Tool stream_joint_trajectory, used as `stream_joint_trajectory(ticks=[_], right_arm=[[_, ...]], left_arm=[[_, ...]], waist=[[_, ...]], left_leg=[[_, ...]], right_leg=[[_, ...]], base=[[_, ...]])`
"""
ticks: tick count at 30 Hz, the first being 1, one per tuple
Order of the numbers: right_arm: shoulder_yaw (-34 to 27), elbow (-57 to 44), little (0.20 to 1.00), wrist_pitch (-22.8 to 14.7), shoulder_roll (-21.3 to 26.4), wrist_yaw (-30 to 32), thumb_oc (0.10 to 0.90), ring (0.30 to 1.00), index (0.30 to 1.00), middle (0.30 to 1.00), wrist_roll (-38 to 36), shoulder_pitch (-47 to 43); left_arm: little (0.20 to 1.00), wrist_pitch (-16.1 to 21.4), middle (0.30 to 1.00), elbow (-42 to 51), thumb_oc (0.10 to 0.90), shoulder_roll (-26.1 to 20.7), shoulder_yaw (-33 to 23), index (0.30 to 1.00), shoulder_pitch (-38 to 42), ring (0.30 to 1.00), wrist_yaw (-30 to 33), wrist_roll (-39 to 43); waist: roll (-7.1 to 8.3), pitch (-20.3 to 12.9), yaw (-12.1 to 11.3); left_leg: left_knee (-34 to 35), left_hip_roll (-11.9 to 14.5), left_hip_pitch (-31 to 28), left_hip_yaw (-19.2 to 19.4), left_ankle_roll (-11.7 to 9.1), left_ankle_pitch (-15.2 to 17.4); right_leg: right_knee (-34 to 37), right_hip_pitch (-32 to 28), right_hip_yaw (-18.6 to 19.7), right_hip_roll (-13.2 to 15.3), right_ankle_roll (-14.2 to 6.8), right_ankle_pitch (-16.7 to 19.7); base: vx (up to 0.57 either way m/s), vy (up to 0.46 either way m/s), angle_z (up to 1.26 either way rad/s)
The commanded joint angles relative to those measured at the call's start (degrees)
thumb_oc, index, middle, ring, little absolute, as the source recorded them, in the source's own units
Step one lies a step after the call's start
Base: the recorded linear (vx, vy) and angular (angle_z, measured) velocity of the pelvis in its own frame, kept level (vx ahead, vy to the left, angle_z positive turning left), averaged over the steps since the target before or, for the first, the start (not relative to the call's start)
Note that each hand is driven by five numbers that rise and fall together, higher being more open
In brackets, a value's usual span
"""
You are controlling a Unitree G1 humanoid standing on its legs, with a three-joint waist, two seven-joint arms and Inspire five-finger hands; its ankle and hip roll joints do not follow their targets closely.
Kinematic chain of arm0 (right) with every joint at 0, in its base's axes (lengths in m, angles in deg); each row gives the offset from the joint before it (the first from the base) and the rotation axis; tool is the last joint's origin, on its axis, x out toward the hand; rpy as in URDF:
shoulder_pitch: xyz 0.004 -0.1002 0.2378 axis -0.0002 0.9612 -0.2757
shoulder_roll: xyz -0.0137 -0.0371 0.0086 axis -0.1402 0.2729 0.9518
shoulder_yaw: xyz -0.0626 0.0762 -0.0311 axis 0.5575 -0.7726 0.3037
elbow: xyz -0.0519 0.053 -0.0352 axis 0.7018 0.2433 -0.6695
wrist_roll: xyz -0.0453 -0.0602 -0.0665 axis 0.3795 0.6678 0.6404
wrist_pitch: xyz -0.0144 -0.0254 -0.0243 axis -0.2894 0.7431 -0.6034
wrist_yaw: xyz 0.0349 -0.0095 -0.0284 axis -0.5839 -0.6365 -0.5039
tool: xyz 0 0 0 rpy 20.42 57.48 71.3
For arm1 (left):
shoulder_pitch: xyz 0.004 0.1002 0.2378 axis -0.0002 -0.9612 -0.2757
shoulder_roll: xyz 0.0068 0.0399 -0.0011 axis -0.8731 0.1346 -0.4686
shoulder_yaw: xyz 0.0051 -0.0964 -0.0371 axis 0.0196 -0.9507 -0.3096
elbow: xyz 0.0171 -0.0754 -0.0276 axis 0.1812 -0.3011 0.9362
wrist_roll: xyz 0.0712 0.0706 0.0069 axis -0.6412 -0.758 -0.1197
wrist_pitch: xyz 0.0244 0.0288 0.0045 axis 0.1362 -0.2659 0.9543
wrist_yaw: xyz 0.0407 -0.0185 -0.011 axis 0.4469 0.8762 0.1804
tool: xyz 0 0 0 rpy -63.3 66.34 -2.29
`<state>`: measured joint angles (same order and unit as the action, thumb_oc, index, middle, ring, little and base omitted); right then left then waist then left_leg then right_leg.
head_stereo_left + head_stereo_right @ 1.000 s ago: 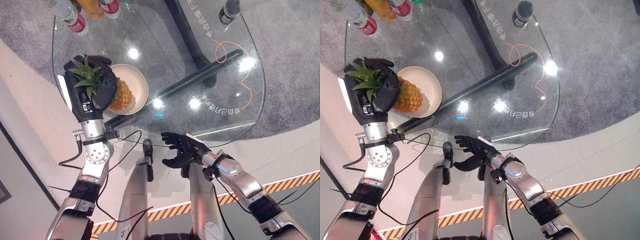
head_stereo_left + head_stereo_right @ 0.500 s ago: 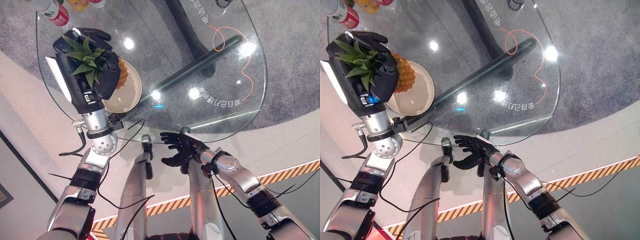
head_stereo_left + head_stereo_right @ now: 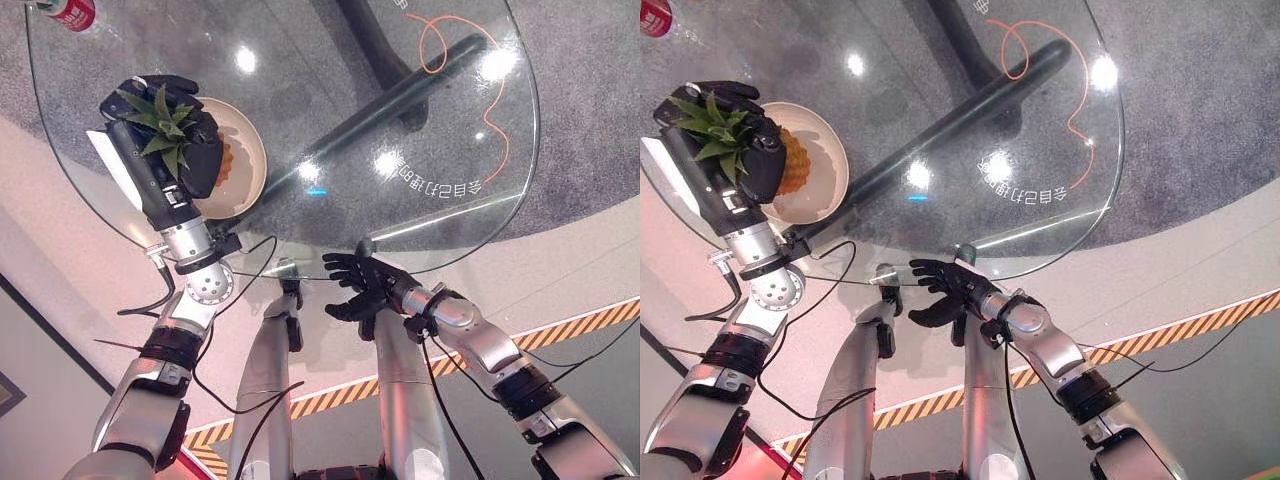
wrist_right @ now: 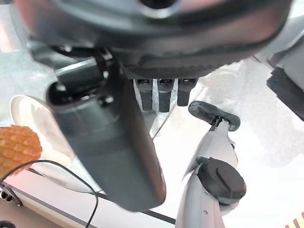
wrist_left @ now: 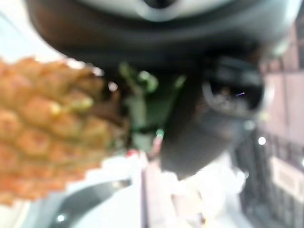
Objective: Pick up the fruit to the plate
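The glass table [image 3: 430,150] carries the plate [image 3: 245,170]. Over it the left hand [image 3: 165,150], fingers wrapped round the pineapple [image 3: 790,165], has sunk lower since a second ago; release looks close. The right hand [image 3: 365,290] hangs slack-fingered, empty.

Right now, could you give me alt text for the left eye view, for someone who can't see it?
The left hand grips a pineapple over a plate on a round glass table. The right hand hangs open at the table's near edge.
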<state>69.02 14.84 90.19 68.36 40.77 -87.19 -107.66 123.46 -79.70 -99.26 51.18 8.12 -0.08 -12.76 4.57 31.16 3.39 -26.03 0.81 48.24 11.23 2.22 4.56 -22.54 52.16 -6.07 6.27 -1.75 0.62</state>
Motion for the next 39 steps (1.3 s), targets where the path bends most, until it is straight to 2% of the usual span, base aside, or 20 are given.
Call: stream_joint_trajectory(ticks=[1, 5, 7, 8, 10, 14, 15, 18, 19, 20, 21, 22, 23, 24, 25, 26, 27, 39], right_arm=[[2.80, -4.34, 0.900, -2.42, -0.26, -2.17, 0.800, 0.900, 0.900, 0.900, -2.47, 2.10], [3.18, -4.33, 0.900, -2.86, 0.00, -2.06, 0.800, 0.900, 0.900, 0.900, -2.46, 1.71], [3.19, -4.08, 0.900, -3.12, 0.17, -2.10, 0.800, 0.900, 0.900, 0.900, -2.65, 1.07], [3.19, -3.99, 0.900, -3.27, 0.46, -2.05, 0.800, 0.900, 0.900, 0.900, -3.01, 0.12], [3.33, -3.82, 0.900, -3.71, 0.71, -2.24, 0.800, 0.900, 0.900, 0.900, -3.15, 0.02], [3.45, -3.91, 0.900, -4.20, 0.40, -2.10, 0.800, 0.900, 0.900, 0.900, -2.97, 0.31], [3.78, -3.84, 0.900, -4.16, 0.19, -2.05, 0.800, 0.900, 0.900, 0.900, -3.03, 0.96], [3.37, -4.35, 0.900, -3.45, 0.21, -1.81, 0.800, 0.900, 0.900, 0.900, -3.12, -0.20], [3.52, -4.19, 0.900, -3.39, 0.14, -1.80, 0.800, 0.900, 0.900, 0.900, -2.96, 0.58], [3.47, -4.11, 0.900, -3.54, 0.25, -1.75, 0.800, 0.900, 0.900, 0.900, -3.03, 0.60], [3.13, -4.25, 0.900, -3.60, 0.41, -1.70, 0.800, 0.900, 0.900, 0.900, -3.02, -0.08], [3.08, -4.34, 0.900, -3.62, 0.40, -1.66, 0.800, 0.900, 0.900, 0.900, -3.03, -0.03], [2.98, -4.54, 0.900, -3.61, 0.36, -1.53, 0.800, 0.900, 0.900, 0.900, -2.97, 0.10], [3.16, -4.42, 0.900, -3.61, 0.14, -1.52, 0.800, 0.900, 0.900, 0.900, -2.88, 0.62], [3.15, -4.44, 0.900, -3.65, 0.01, -1.56, 0.800, 0.900, 0.900, 0.900, -2.78, 0.91], [3.04, -4.39, 0.900, -3.66, -0.02, -1.79, 0.800, 0.900, 0.900, 0.900, -2.74, 0.89], [2.69, -4.38, 0.900, -3.72, -0.09, -1.89, 0.800, 0.900, 0.900, 0.900, -2.45, 0.19], [2.39, -3.91, 0.900, -3.64, -0.88, -1.84, 0.800, 0.900, 0.900, 0.900, -2.51, -0.09]], left_arm=[[0.200, 5.39, 0.300, 3.91, 0.100, -1.48, -0.26, 0.300, 5.21, 0.300, 2.77, -0.77], [0.200, 3.91, 0.300, 2.10, 0.100, -1.65, 0.48, 0.300, 5.88, 0.300, 2.97, -0.82], [0.200, 3.34, 0.300, 1.28, 0.100, -2.12, 0.87, 0.300, 6.77, 0.300, 2.41, -0.36], [0.200, 3.08, 0.300, 0.62, 0.100, -2.52, 1.24, 0.300, 7.94, 0.300, 1.49, 1.05], [0.200, 3.34, 0.300, 0.01, 0.100, -2.65, 1.68, 0.300, 8.22, 0.300, 0.79, 2.62], [0.200, 3.53, 0.300, -0.70, 0.100, -2.31, 1.83, 0.300, 8.18, 0.300, -0.88, 4.50], [0.200, 3.39, 0.300, -0.95, 0.100, -2.16, 2.03, 0.300, 7.43, 0.300, -1.35, 4.59], [0.200, 2.60, 0.300, -1.01, 0.100, -2.49, 2.06, 0.300, 8.41, 0.300, -1.83, 4.51], [0.310, 2.45, 0.394, -1.18, 0.210, -2.50, 2.28, 0.394, 7.61, 0.394, -2.10, 5.06], [0.392, 2.39, 0.465, -1.25, 0.292, -2.55, 2.35, 0.465, 7.55, 0.465, -2.27, 5.57], [0.417, 2.36, 0.486, -1.13, 0.317, -2.72, 2.21, 0.486, 8.28, 0.486, -2.31, 5.81], [0.447, 2.34, 0.512, -1.11, 0.347, -2.72, 2.23, 0.512, 8.22, 0.512, -2.31, 6.18], [0.549, 2.34, 0.599, -1.08, 0.449, -2.67, 2.14, 0.599, 8.11, 0.599, -2.45, 7.07], [0.711, 2.33, 0.738, -1.17, 0.611, -2.47, 2.13, 0.738, 7.46, 0.738, -2.53, 7.54], [0.840, 2.53, 0.848, -1.29, 0.740, -2.44, 1.91, 0.848, 7.04, 0.848, -2.72, 8.21], [0.900, 2.80, 0.900, -1.46, 0.800, -2.42, 1.64, 0.900, 6.92, 0.900, -3.13, 9.23], [0.900, 2.87, 0.900, -1.35, 0.800, -2.39, 1.29, 0.900, 7.54, 0.900, -3.24, 9.74], [0.900, 4.50, 0.900, -1.53, 0.800, -1.74, -0.29, 0.900, 6.97, 0.900, -4.28, 12.74]], waist=[[-1.18, -1.37, -0.55], [-0.99, -1.37, -0.29], [-0.88, -1.37, -0.18], [-0.72, -1.37, -0.10], [-0.73, -1.37, -0.14], [-0.72, -1.37, -0.21], [-0.78, -1.37, -0.37], [-0.63, -1.37, -0.22], [-0.79, -1.37, -0.37], [-0.86, -1.37, -0.41], [-0.80, -1.37, -0.28], [-0.83, -1.37, -0.28], [-0.88, -1.37, -0.28], [-0.99, -1.37, -0.37], [-1.03, -1.37, -0.42], [-1.00, -1.37, -0.38], [-0.91, -1.37, -0.22], [-0.81, -1.37, -0.40]], left_leg=[[3.58, -4.83, -0.07, -0.22, -1.35, -1.42], [3.47, -5.04, 0.52, -0.29, -1.30, -1.52], [3.65, -5.07, 1.18, -0.19, -1.31, -2.19], [4.13, -5.09, 2.52, 0.25, -1.17, -3.68], [4.39, -5.10, 2.53, 0.15, -1.29, -3.91], [4.26, -5.34, 2.50, -0.28, -1.25, -3.83], [3.83, -5.30, 0.88, -0.86, -1.56, -2.18], [4.34, -5.28, 2.69, -0.47, -1.44, -4.02], [3.92, -5.30, 1.16, -1.15, -1.84, -2.44], [4.03, -5.31, 1.14, -1.25, -1.83, -2.48], [4.49, -5.37, 2.75, -0.78, -1.52, -4.15], [4.53, -5.40, 2.72, -0.82, -1.52, -4.16], [4.66, -5.41, 2.60, -0.88, -1.48, -4.14], [4.39, -5.39, 1.30, -1.34, -1.72, -2.89], [4.34, -5.35, 0.81, -1.41, -1.75, -2.49], [4.28, -5.34, 0.75, -1.44, -1.78, -2.44], [4.60, -5.44, 2.39, -0.99, -1.50, -4.05], [4.69, -5.02, 1.40, -1.33, -1.80, -4.25]], right_leg=[[-0.13, -1.67, -2.79, -3.68, -2.34, 1.49], [-0.44, -0.96, -2.68, -4.12, -2.32, 1.53], [-0.17, -0.42, -2.85, -4.14, -2.18, 2.07], [0.51, 0.66, -3.35, -3.95, -1.74, 3.30], [0.51, 0.64, -3.45, -3.93, -1.74, 3.28], [0.26, 0.67, -3.60, -3.85, -1.76, 3.18], [-0.43, -0.81, -3.30, -4.03, -2.24, 1.64], [0.36, 0.74, -3.85, -3.91, -1.65, 3.16], [-0.18, -0.71, -3.44, -4.12, -2.05, 1.66], [-0.20, -0.65, -3.43, -4.12, -2.01, 1.66], [0.46, 0.85, -3.79, -3.93, -1.51, 3.20], [0.47, 0.85, -3.78, -3.96, -1.51, 3.21], [0.43, 0.90, -3.72, -3.98, -1.52, 3.19], [-0.11, -0.22, -3.37, -4.16, -1.92, 1.99], [-0.29, -0.61, -3.35, -4.22, -2.00, 1.59], [-0.25, -0.72, -3.32, -4.25, -1.97, 1.52], [0.48, 0.69, -3.63, -4.11, -1.42, 3.01], [0.17, -0.24, -3.76, -3.95, -1.17, 2.69]], base=[[0.00, 0.000, 0.00], [0.00, 0.000, 0.00], [-0.04, -0.006, 0.00], [-0.06, -0.011, 0.01], [-0.03, -0.013, 0.04], [0.01, -0.030, 0.04], [0.03, -0.029, 0.03], [-0.02, -0.012, 0.01], [0.05, -0.023, 0.02], [0.00, 0.000, 0.00], [-0.05, -0.027, 0.01], [-0.05, -0.031, 0.01], [0.04, -0.020, 0.01], [0.05, -0.023, 0.01], [0.05, -0.023, 0.01], [-0.05, -0.042, 0.01], [-0.06, -0.052, 0.01], [0.00, -0.036, 0.00]])
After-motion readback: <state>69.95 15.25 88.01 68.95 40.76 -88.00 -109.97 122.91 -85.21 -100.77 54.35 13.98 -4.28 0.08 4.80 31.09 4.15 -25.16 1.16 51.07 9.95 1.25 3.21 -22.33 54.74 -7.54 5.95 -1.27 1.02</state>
